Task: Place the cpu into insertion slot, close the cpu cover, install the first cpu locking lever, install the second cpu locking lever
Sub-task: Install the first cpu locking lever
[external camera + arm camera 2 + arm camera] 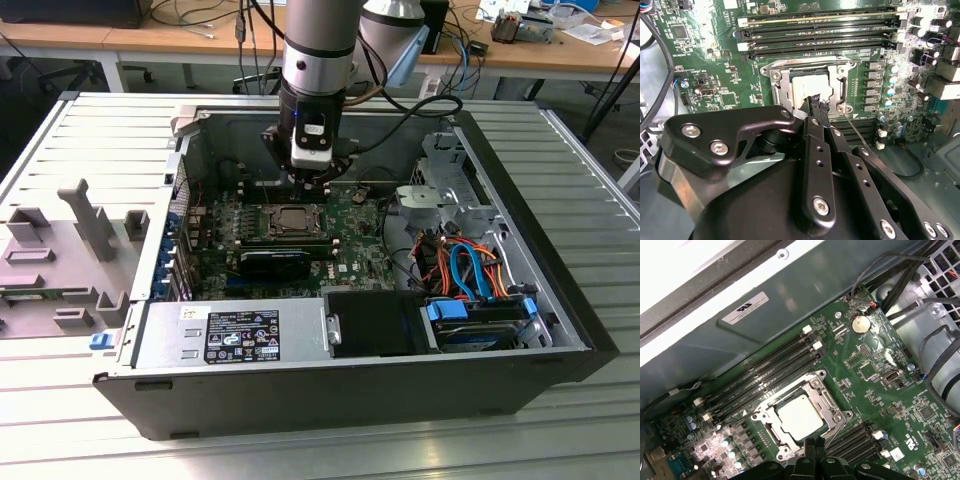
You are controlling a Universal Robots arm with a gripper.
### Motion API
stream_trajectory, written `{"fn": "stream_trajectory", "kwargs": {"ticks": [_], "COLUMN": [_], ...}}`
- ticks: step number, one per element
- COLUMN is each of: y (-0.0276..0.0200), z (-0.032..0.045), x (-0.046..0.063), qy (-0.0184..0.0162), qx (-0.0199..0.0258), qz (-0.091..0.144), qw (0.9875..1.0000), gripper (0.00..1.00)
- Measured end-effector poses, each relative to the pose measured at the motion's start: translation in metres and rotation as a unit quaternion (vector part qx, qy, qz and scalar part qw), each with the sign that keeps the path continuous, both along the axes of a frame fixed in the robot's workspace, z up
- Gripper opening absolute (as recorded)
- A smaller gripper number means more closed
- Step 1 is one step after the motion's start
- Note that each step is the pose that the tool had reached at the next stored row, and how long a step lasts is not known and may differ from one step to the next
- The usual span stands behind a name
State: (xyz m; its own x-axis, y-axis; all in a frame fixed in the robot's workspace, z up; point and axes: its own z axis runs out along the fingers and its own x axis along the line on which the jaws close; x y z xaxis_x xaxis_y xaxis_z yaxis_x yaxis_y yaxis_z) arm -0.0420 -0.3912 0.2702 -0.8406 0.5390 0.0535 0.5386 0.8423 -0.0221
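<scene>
**Chip seated, cover down, gripper pinched narrow**

The cpu (800, 416) lies flat in the insertion slot (825, 428), just left of centre in the exterior view. The cpu cover (782, 86) is lowered around it. A thin wire locking lever (856, 131) slants beside the frame. The gripper (323, 190) hangs just above the socket's upper edge, its fingers drawn together with nothing visible between them. The green motherboard (352, 248) surrounds the socket inside the open computer case (565, 310).
</scene>
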Motion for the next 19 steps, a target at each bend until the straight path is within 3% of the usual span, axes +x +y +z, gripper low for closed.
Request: {"fn": "stream_trajectory", "kwargs": {"ticks": [19], "y": [0.0000], "z": [0.0000], "x": [0.0000], "qy": [0.0000], "qx": [0.0000], "qz": [0.025], "qw": [0.9997], "gripper": [0.11]}}
